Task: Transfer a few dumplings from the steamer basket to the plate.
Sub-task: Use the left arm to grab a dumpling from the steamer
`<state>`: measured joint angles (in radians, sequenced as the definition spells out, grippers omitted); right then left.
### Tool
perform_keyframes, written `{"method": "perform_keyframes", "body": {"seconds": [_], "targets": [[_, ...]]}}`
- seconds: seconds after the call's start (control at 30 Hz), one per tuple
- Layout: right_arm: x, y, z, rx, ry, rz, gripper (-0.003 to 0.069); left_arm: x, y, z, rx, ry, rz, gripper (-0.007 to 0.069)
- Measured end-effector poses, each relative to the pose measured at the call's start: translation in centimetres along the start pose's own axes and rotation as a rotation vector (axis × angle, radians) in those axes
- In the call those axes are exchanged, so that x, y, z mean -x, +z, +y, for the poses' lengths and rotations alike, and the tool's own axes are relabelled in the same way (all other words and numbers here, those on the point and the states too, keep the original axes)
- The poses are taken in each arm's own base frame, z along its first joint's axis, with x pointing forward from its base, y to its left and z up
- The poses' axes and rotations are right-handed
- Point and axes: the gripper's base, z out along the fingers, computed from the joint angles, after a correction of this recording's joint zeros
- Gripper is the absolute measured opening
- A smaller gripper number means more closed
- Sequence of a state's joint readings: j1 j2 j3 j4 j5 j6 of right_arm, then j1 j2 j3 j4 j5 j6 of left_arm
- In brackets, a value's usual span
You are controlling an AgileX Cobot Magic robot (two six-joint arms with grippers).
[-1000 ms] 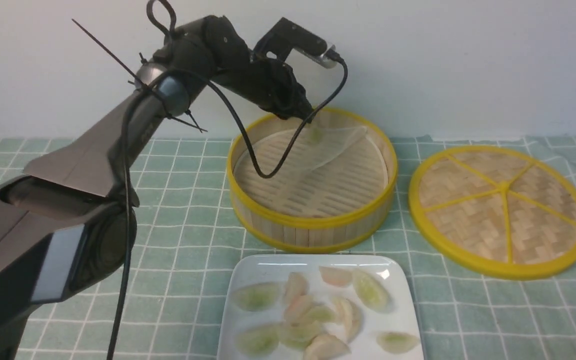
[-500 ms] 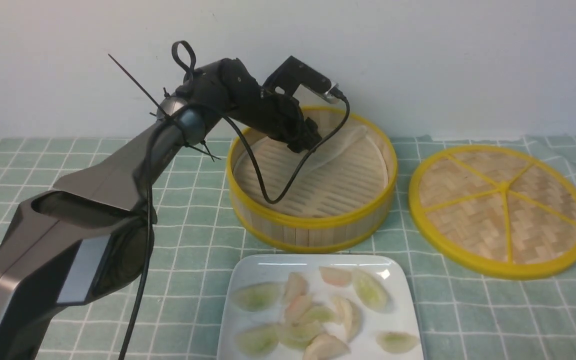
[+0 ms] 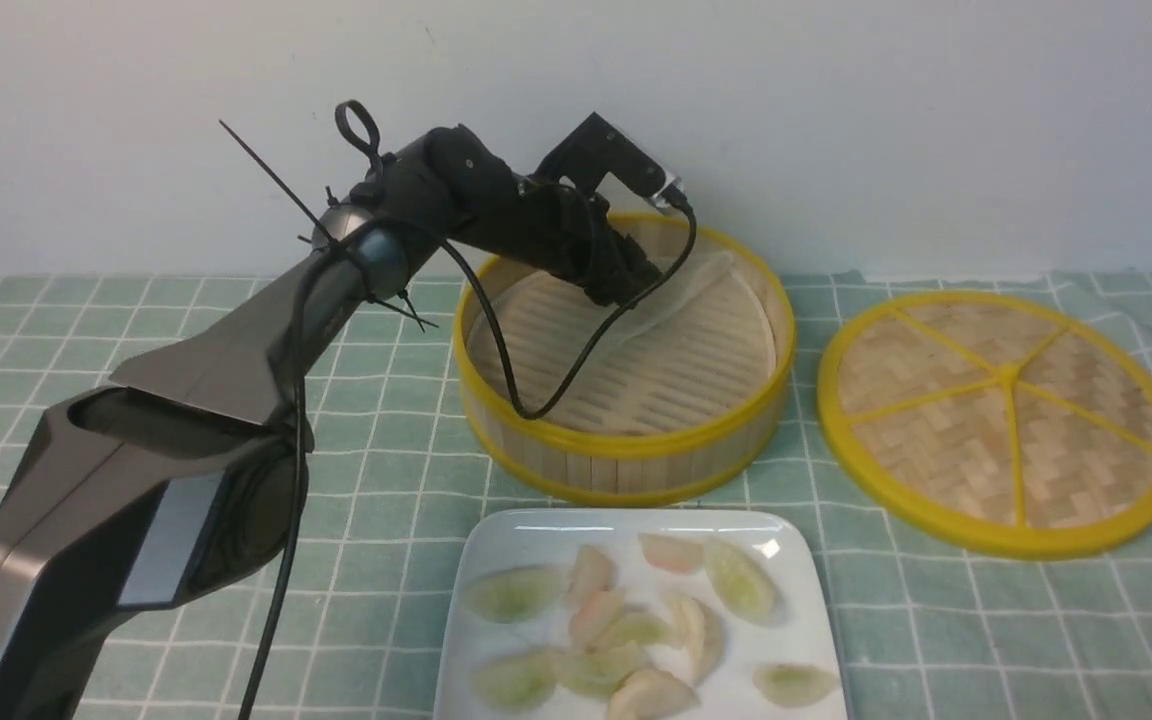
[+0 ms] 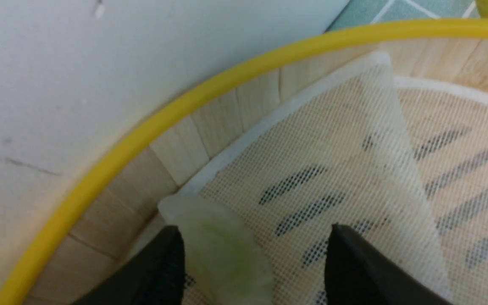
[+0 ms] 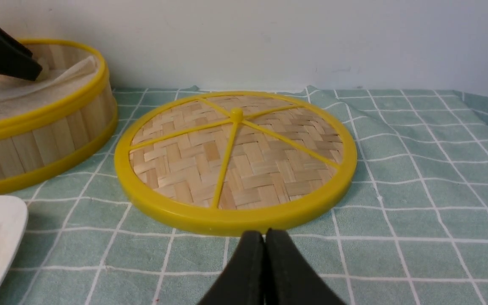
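One green dumpling point(image 4: 223, 250), hidden in the front view, lies between the parted fingers point(image 4: 354, 271) of the left hand point(image 4: 254, 231).

Staged robot test setup rather than a real kitchen, bare white wall point(image 3: 936, 120), green checked cloth point(image 3: 936, 620) wrinkled over the worktop, cabled robot arm point(image 3: 226, 370), bamboo steamer basket point(image 3: 626, 465), lid point(image 3: 1001, 420), white plate point(image 3: 526, 545).

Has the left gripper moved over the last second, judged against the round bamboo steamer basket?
Yes. The left gripper has dropped from level with the yellow far rim of the round bamboo steamer basket to down inside it.
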<state>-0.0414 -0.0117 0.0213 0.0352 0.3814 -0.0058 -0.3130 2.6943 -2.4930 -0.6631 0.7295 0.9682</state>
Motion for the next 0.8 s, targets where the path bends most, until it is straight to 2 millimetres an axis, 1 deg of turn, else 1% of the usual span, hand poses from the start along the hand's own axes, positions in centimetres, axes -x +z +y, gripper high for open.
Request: {"method": "perform_keyframes", "body": {"seconds": [0.07, 0.3, 0.33, 0.4, 0.43, 0.5, 0.53, 0.7, 0.8], "targets": [[0.0, 0.0, 0.0, 0.0, 0.0, 0.0, -0.0014, -0.7, 0.6, 0.0, -0.005, 0.008, 0.012, 0.0407], [0.0, 0.0, 0.0, 0.0, 0.0, 0.0, -0.0014, -1.3, 1.0, 0.0, -0.022, -0.01, -0.001, 0.0405], [0.0, 0.0, 0.0, 0.0, 0.0, 0.0, -0.0014, -1.3, 1.1, 0.1, -0.025, -0.01, -0.006, 0.0392], [0.0, 0.0, 0.0, 0.0, 0.0, 0.0, -0.0014, -1.3, 1.1, 0.0, -0.035, 0.011, -0.01, 0.034], [0.0, 0.0, 0.0, 0.0, 0.0, 0.0, -0.0014, -1.3, 1.1, -0.1, -0.041, 0.014, -0.012, 0.0296], [0.0, 0.0, 0.0, 0.0, 0.0, 0.0, -0.0014, -1.3, 1.1, -0.2, -0.055, 0.017, -0.013, 0.0185], [0.0, 0.0, 0.0, 0.0, 0.0, 0.0, -0.0014, -1.3, 1.1, -0.3, -0.06, 0.012, -0.017, 0.0161], [0.0, 0.0, 0.0, 0.0, 0.0, 0.0, -0.0014, -1.2, 0.8, 0.1, -0.066, -0.05, -0.033, 0.0162], [0.0, 0.0, 0.0, 0.0, 0.0, 0.0, -0.0014, -0.9, 0.0, 0.5, -0.071, -0.096, -0.02, 0.0162]]}}
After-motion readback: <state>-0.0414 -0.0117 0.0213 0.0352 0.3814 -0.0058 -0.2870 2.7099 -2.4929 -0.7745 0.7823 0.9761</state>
